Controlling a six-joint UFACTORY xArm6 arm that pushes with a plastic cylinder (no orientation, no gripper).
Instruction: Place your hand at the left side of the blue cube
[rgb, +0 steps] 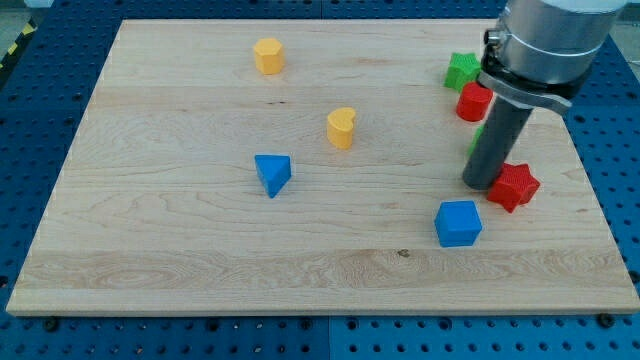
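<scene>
The blue cube (458, 223) lies on the wooden board at the view's lower right. My tip (480, 184) rests on the board just above the cube and slightly to its right, a short gap away from it. The dark rod rises from there toward the view's top right. A red star-shaped block (515, 186) sits right beside the tip on its right, touching or nearly touching the rod.
A blue triangular block (272, 173) lies left of centre. A yellow heart-shaped block (341, 128) and a yellow block (268, 56) lie further up. A green star block (462, 71) and a red cylinder (474, 102) sit by the rod; another green block (478, 133) is partly hidden behind it.
</scene>
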